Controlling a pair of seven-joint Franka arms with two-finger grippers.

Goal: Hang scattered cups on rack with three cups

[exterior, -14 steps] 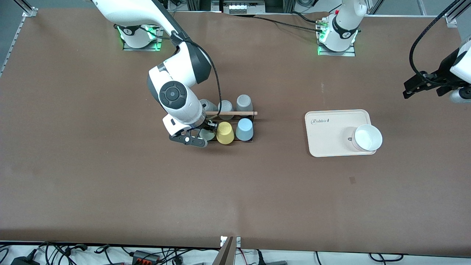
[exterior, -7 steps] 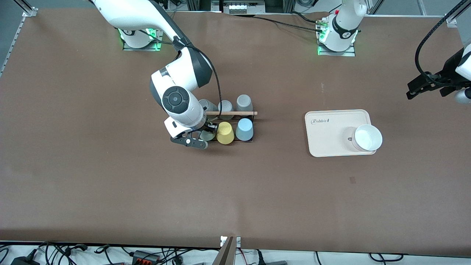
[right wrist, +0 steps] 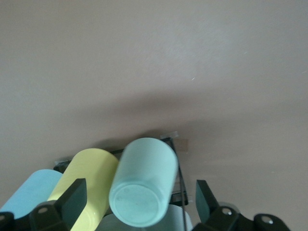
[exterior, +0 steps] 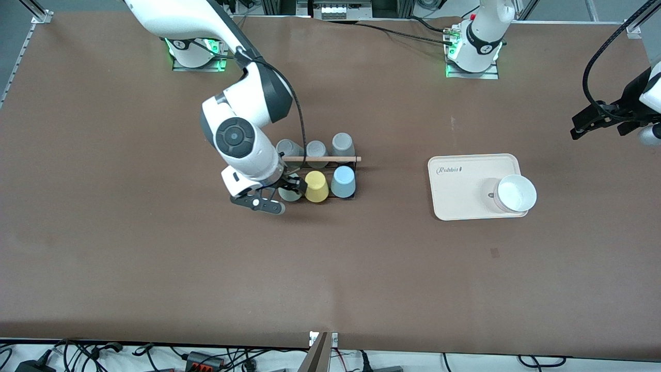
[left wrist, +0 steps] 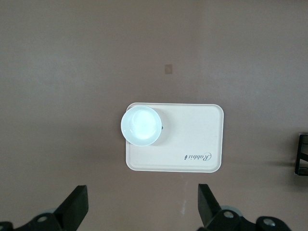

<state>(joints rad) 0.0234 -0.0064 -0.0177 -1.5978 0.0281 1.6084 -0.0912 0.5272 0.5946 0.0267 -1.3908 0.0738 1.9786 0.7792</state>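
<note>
The right gripper (exterior: 281, 192) hangs over the rack's (exterior: 349, 164) end toward the right arm's base, its fingers (right wrist: 72, 197) spread wide on either side of the mint green cup (right wrist: 143, 182) and not touching it; the cup is let go. That cup sits upside down on a peg of the rack, tilted, just beside the yellow cup (exterior: 316, 186), which in turn stands beside the light blue cup (exterior: 343, 182). These three fill the row nearer the front camera. Three grey cups (exterior: 342, 142) fill the row farther from it, and a wooden rod (exterior: 330, 158) lies across the top of the rack between the two rows.

The left gripper (left wrist: 142, 207) waits high toward the left arm's end of the table, fingers apart and holding nothing, looking down on a cream tray (left wrist: 192, 139) with a white cup (left wrist: 141, 126) on one corner
</note>
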